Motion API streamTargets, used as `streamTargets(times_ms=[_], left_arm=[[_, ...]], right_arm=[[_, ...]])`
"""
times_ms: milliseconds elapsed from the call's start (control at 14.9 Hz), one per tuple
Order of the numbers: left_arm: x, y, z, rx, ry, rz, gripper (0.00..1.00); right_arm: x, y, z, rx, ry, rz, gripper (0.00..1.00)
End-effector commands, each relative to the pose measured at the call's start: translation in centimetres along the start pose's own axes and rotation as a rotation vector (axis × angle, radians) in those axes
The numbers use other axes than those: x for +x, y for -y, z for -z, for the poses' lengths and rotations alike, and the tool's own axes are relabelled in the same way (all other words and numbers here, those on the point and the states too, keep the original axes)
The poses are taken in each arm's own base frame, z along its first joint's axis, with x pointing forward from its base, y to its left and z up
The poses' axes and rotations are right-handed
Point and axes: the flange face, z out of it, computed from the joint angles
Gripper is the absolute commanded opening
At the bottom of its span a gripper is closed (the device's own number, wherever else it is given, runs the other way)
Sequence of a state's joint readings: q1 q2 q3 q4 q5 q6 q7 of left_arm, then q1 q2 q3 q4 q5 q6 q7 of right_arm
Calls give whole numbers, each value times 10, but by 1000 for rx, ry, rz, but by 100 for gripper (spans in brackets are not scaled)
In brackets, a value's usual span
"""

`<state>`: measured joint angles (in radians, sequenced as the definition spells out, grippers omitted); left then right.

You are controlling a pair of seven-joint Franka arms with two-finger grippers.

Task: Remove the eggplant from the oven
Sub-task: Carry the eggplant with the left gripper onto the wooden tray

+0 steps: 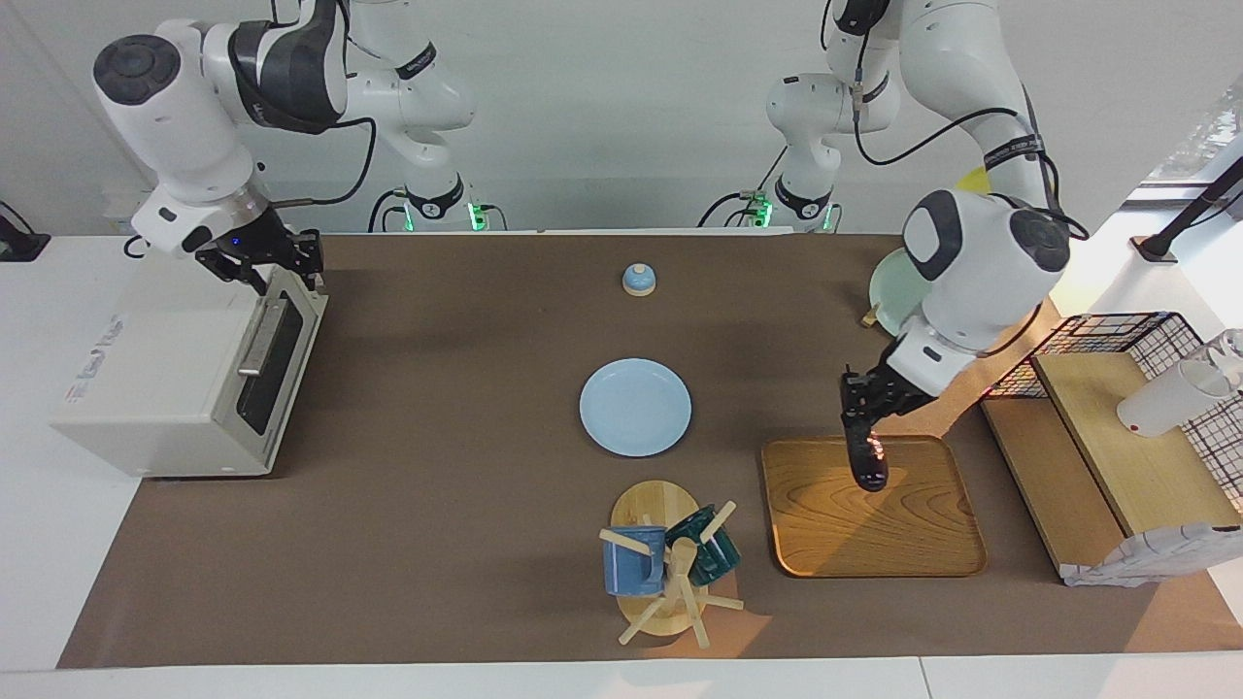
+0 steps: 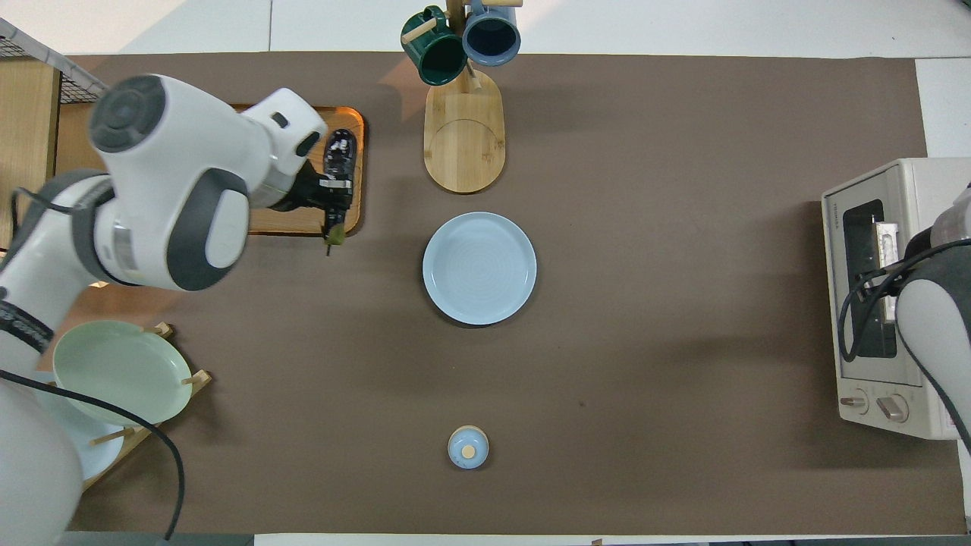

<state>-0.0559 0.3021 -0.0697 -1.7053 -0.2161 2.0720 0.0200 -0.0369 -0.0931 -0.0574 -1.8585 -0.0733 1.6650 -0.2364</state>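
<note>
Clearly the facing view shows the most of the left hand (image 1: 856, 406): it hangs over the wooden tray (image 1: 923, 544) at the left arm's end of the bench (image 1: 437, 466), clamped on the stem end of the eggplant (image 1: 867, 462), which is held roughly level, well above the tray's surface. From overhead the arm's white body covers most of that tray (image 2: 356, 220), and only the eggplant (image 2: 338, 155) and a bit of its greenish stem show past the wrist.

The right hand (image 1: 275, 254) sits at the top edge of the oven (image 1: 165, 388), just above its closed door; its fingers are apart. The overhead view gives the oven's (image 2: 872, 288) front face, with its dark glass, handle and two knobs, which the facing view shows only slantwise, but the hand itself is hidden there under the arm.

The oven's door is shut and nothing can be made out through the glass. A pale blue plate (image 1: 635, 407) lies mid-bench with nothing on it. A mug stand (image 1: 670, 573) holds a blue mug and a green one. A small blue bell (image 1: 638, 280) sits nearer to the robots than the plate.
</note>
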Motion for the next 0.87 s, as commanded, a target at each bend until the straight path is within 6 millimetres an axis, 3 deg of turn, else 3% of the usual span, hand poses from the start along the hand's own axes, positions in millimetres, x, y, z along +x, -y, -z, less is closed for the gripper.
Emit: streamTargets(times_ms=[0, 134, 335, 670, 737, 804], left_arm=[[16, 23, -27, 18, -1, 1, 0], [29, 38, -51, 31, -7, -5, 0], [41, 37, -77, 42, -63, -14, 0], [39, 35, -89, 64, -52, -57, 0], [39, 34, -88, 64, -49, -59, 24], [39, 34, -88, 64, -48, -59, 86]], right_arm=[[7, 3, -1, 91, -13, -107, 100], [8, 6, 0, 106, -14, -146, 100], [8, 10, 4, 104, -11, -139, 100], [23, 7, 16, 67, -7, -130, 100], [27, 7, 17, 65, 3, -128, 100], [32, 12, 20, 67, 21, -118, 100]])
